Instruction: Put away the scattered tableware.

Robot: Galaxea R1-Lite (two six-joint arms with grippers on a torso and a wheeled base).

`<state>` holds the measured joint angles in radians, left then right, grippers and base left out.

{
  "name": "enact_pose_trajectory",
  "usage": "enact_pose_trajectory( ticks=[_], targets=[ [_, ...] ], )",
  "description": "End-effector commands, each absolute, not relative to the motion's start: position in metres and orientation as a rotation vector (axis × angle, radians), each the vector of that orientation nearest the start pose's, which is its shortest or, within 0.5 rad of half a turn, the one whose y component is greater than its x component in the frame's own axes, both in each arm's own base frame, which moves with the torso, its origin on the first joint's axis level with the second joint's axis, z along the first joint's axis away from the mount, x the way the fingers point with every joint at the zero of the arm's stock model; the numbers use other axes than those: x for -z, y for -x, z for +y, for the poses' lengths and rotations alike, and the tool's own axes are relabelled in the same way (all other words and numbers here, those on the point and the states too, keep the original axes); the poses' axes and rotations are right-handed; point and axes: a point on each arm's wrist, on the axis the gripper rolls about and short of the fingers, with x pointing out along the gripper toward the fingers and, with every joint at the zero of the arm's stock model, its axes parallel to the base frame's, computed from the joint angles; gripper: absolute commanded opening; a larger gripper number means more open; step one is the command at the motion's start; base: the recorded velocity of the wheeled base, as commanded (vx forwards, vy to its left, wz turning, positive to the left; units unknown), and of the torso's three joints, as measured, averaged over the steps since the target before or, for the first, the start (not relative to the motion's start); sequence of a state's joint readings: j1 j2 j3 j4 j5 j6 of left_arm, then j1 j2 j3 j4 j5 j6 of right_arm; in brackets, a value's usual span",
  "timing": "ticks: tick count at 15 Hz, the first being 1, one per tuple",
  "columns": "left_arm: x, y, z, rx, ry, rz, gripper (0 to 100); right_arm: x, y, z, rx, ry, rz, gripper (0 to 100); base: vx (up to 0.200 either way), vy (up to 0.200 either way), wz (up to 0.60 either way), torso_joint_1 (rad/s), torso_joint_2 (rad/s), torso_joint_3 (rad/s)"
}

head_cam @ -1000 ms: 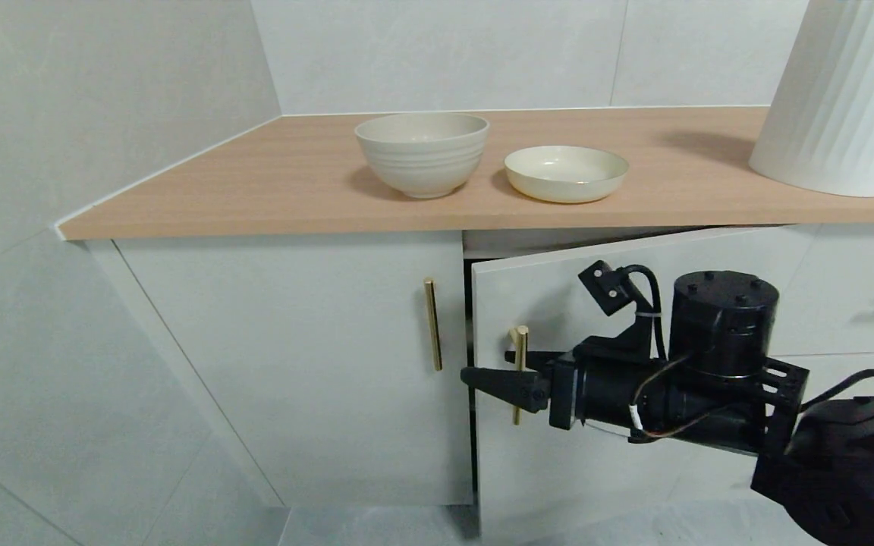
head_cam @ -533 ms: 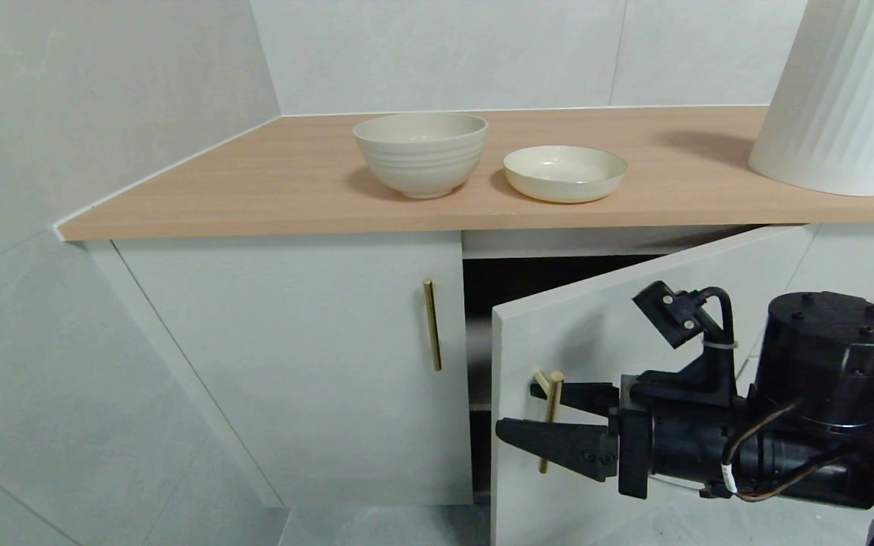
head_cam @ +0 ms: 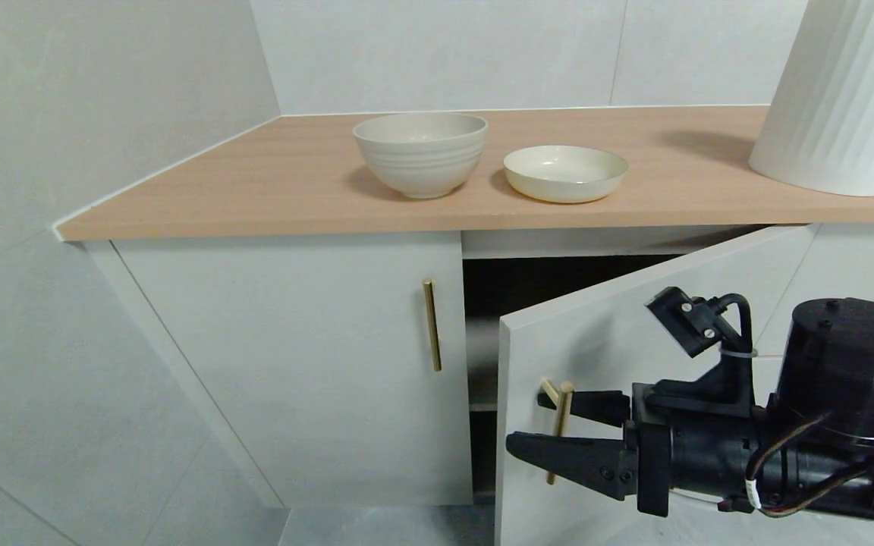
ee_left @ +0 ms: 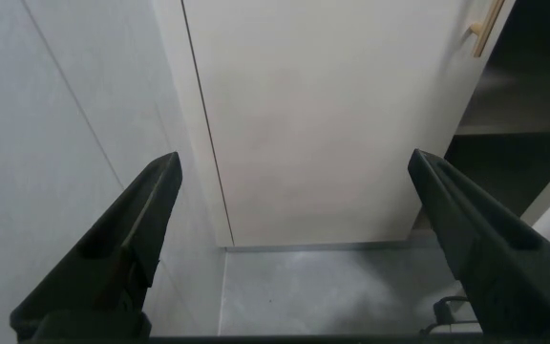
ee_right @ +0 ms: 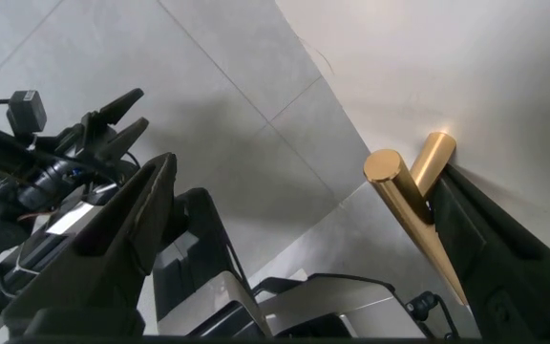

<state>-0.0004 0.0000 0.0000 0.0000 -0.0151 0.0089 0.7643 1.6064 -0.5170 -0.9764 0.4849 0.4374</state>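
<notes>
Two R fingers (head_cam: 562,456) spread, door handle (head_cam: 564,402) between, bowl (head_cam: 420,155), plate (head_cam: 564,173) up on counter (head_cam: 255,189), L fingers (ee_left: 132,239) spread.

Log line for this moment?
right gripper: jaws open, straddling brass door handle | cabinet door: partly open | bowl, shallow dish: on countertop | left gripper: open

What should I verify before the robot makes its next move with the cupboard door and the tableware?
1. Right claw has the gold handle between its fingers: ok.
2. Right cupboard door open wide enough for tableware: not ok, only partly open.
3. Left claw open and empty: ok.
4. Bowl and plate upright on the countertop: ok.
5. Free room on the shelf inside: cannot tell, mostly hidden and dark.
</notes>
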Motion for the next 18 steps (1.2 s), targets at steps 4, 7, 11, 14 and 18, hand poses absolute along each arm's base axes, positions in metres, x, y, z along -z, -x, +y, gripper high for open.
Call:
enact_pose_trajectory(
  ticks=[4, 7, 11, 14, 18],
  targets=[
    [-0.076, 0.023, 0.000, 0.017, -0.014, -0.002, 100, -0.169, -0.177, 0.187, -1.211, -0.360, 0.389, 100, 0.000, 0.000, 0.00, 0.000, 0.00, 0.000],
    [-0.076, 0.023, 0.000, 0.018, -0.031, -0.002, 100, -0.168, -0.176, 0.187, -1.212, -0.360, 0.391, 100, 0.000, 0.000, 0.00, 0.000, 0.00, 0.000],
    [-0.079, 0.023, 0.000, 0.021, -0.023, -0.020, 100, -0.168, -0.176, 0.187, -1.213, -0.360, 0.392, 100, 0.000, 0.000, 0.00, 0.000, 0.00, 0.000],
    [-0.138, 0.042, -0.003, 0.161, 0.043, -0.170, 100, -0.169, -0.176, 0.187, -1.212, -0.360, 0.390, 100, 0.000, 0.000, 0.00, 0.000, 0.00, 0.000],
    [-0.220, 0.006, -0.007, 0.434, 0.077, 0.019, 100, -0.170, -0.176, 0.187, -1.213, -0.360, 0.387, 100, 0.000, 0.000, 0.00, 0.000, 0.00, 0.000]
  ],
)
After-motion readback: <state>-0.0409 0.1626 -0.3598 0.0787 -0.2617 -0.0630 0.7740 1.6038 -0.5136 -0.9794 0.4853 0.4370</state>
